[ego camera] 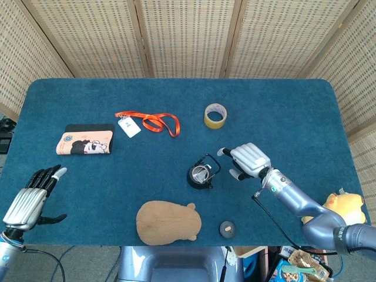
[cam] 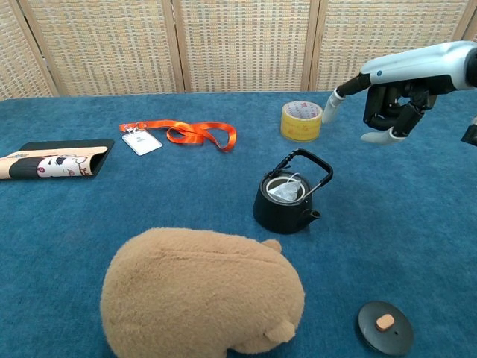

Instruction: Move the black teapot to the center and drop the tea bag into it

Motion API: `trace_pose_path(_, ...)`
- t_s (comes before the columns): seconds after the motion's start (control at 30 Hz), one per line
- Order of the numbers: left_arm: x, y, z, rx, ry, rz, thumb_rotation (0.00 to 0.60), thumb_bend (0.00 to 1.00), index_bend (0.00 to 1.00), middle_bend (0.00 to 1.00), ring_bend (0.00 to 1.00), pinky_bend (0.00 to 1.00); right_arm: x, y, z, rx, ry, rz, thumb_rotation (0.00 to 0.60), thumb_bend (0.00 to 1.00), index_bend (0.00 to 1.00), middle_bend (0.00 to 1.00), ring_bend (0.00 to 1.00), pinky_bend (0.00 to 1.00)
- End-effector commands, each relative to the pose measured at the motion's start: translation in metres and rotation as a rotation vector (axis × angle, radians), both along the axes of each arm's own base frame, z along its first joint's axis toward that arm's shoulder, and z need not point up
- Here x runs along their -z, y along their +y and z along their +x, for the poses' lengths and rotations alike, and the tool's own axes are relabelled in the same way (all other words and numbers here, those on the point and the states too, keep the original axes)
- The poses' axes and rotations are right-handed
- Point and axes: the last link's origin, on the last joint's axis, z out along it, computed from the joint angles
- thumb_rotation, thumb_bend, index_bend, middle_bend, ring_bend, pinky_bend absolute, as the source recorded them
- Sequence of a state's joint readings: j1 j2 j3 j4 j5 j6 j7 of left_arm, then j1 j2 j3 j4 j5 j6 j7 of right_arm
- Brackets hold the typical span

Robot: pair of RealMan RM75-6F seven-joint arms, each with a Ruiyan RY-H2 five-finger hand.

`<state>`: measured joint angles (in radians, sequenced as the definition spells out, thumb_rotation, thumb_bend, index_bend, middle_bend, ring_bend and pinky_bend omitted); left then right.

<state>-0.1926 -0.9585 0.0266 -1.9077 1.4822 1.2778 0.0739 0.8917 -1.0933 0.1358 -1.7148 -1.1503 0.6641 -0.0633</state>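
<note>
Nearest the robot, a tan plush toy [cam: 203,294] lies on the blue table [ego camera: 294,111]. In the chest view it fills the foreground, while the head view shows it as a small oval. Close beside it, toward the right arm, the teapot lid [cam: 384,327] lies flat with its cork-coloured knob up, below and a little left of the right hand in the head view.

Only the head view shows the left hand [ego camera: 30,197]. It hovers at the near left corner, fingers apart and holding nothing, just short of the printed pouch.

The right hand [cam: 391,103] shows in both views. It is raised above the table with one finger pointing out toward the tape and the others curled loosely downward, and it holds nothing.

The black teapot [cam: 287,195] stands upright near the table's middle, just left of the right hand and apart from it, with its handle raised. Inside its open top rests the tea bag [cam: 285,190], pale and crumpled. The chest view shows this clearly, while the head view gives only a pale glint.

Beyond the right hand, slightly left, sits a roll of yellow tape [cam: 301,120]. Further left lie an orange lanyard [ego camera: 154,122] with a white badge and, beyond the left hand, a printed pouch [ego camera: 85,141].
</note>
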Motion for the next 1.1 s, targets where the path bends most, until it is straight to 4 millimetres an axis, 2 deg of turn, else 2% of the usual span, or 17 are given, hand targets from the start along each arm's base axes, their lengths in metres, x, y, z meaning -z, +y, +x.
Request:
trace_pose_path(0.03,0.0,0.0,0.0,0.0,0.002,0.001,0.6,0.1,0.0,0.0,0.0,0.0,0.001,0.005,0.003,-0.018,0.02,0.033,0.6,0.64,0.26,0.92,0.94,0.77)
trace_pose_path(0.3,-0.004,0.003,0.001,0.001,0.008,0.018,0.6,0.1,0.0,0.0,0.0,0.0,0.008,0.014,0.008,-0.042,0.061,0.099,0.597,0.73,0.26,0.96,0.95,0.77)
trace_pose_path(0.47,-0.006,0.005,0.001,0.001,0.009,0.028,0.6,0.1,0.0,0.0,0.0,0.0,0.014,0.017,0.01,-0.052,0.087,0.129,0.55,0.76,0.26,0.98,0.97,0.78)
trace_pose_path(0.6,-0.006,0.006,0.001,-0.001,0.011,0.026,0.6,0.1,0.0,0.0,0.0,0.0,0.019,0.018,0.012,-0.058,0.108,0.147,0.506,0.77,0.26,0.99,0.97,0.79)
trace_pose_path(1.1,-0.005,0.006,0.002,-0.003,0.015,0.021,0.6,0.1,0.0,0.0,0.0,0.0,0.04,0.019,0.028,-0.085,0.115,0.176,0.497,0.78,0.25,1.0,0.98,0.79)
